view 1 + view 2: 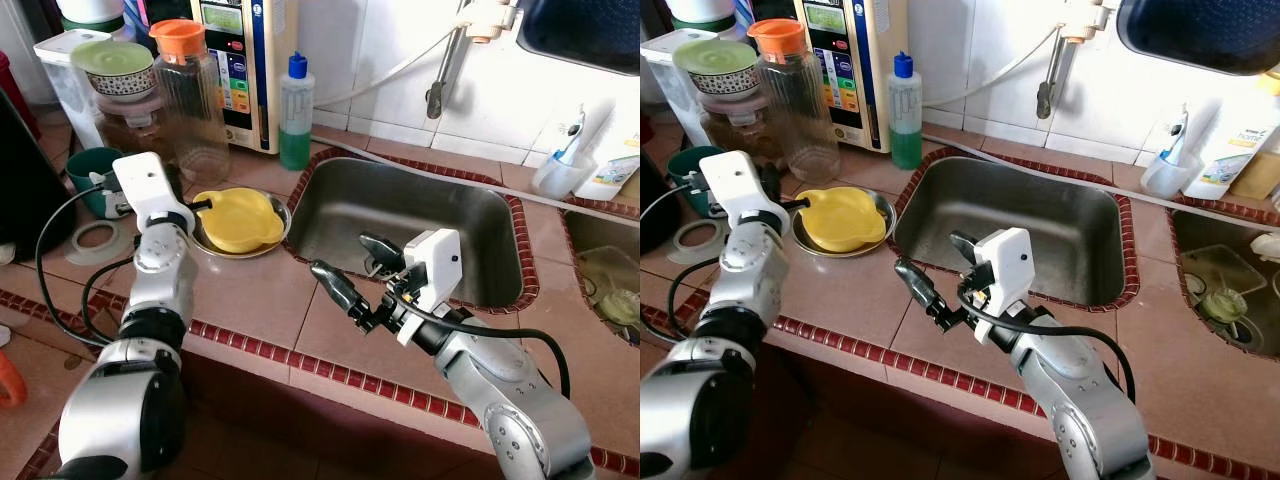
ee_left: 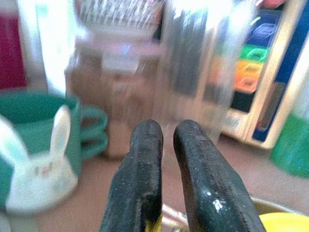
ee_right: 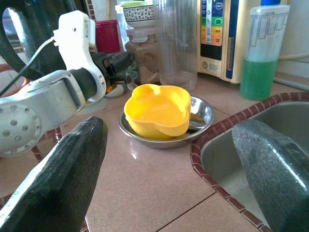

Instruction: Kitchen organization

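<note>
We think we are getting ready to pick up the yellow bowl (image 1: pixel 238 218), which sits in a metal dish (image 1: pixel 277 236) on the tabletop (image 1: pixel 250 300), just left of the sink (image 1: pixel 420 215). Our right gripper (image 1: pixel 352 268) hangs over the sink's near edge with jaws wide and empty. Our left gripper (image 2: pixel 166 169), jaws nearly closed and empty, is beside the dish, near a green cup (image 2: pixel 34 125). Next, one gripper must reach the bowl's rim.

You see a glossy yellow plastic bowl (image 1: pixel 238 218) sitting in a shiny metal dish (image 1: pixel 272 240), just beside the dull brushed-steel sink (image 1: pixel 420 215). Your table (image 1: pixel 250 300) is smooth, glazed tile, and the black fingers (image 3: pixel 63 179) look shiny and finely grained.
</note>
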Robot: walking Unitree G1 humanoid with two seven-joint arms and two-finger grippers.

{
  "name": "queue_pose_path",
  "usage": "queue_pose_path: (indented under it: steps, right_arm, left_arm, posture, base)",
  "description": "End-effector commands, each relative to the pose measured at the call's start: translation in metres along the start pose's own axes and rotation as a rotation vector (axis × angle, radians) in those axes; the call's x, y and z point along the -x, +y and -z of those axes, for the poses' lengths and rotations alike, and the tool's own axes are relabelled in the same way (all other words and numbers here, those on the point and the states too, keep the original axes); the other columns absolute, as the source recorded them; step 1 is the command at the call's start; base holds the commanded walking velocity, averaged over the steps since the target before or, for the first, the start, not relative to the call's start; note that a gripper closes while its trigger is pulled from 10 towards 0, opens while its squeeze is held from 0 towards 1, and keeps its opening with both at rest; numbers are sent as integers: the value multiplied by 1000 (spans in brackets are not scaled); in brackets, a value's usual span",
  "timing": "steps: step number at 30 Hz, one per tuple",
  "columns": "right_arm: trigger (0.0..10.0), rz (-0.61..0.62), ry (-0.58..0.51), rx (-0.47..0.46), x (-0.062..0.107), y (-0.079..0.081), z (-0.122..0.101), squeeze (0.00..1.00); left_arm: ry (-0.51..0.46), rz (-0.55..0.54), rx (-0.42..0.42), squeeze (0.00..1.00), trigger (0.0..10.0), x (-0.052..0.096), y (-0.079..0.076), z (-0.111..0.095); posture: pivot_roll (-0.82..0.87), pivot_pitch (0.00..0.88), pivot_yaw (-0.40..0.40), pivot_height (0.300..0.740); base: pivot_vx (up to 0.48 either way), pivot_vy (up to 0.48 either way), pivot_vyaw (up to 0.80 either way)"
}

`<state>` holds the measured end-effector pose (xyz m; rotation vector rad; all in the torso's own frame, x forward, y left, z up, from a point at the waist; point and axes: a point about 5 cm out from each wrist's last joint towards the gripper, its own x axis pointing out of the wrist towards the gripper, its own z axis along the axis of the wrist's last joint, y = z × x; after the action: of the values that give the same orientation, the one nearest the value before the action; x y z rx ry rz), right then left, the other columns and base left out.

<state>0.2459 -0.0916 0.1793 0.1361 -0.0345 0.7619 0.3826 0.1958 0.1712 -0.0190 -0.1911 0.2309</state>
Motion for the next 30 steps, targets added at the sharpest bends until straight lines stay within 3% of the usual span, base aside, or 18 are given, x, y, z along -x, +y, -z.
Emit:
queue_pose_path:
  steps: [1, 8, 14, 20, 27, 30]
  right_arm:
    - [10000, 8, -9, 2, -1, -3, -3, 918]
    - [10000, 35, -16, 9, -4, -9, -3, 914]
    - [10000, 164, 69, 90, -12, -32, 9, 910]
    - [10000, 175, 58, 102, -16, -39, 5, 906]
    - [10000, 164, 49, 90, -19, -36, 8, 906]
    - [10000, 115, 5, 45, -21, -27, 4, 910]
  left_arm:
    - [-74, 23, -46, 1000, 10000, 1, -4, -10]
    - [-90, 55, -94, 1000, 10000, 14, -10, -5]
    - [-69, 87, -130, 1000, 10000, 33, -23, 5]
    - [-53, 87, -149, 1000, 10000, 38, -25, 8]
    - [-45, 90, -159, 1000, 10000, 39, -25, 7]
    - [-44, 72, -162, 1000, 10000, 35, -20, 5]
  posture:
    - [81, 0, -30, 740]
    - [91, 0, -34, 740]
    - [100, 0, -40, 740]
    - [101, 0, -39, 740]
    - [100, 0, -38, 740]
    - [100, 0, -36, 740]
  base:
    - [0, 0, 0]
    - [0, 0, 0]
    - [0, 0, 0]
    - [0, 0, 0]
    - [0, 0, 0]
    - [0, 0, 0]
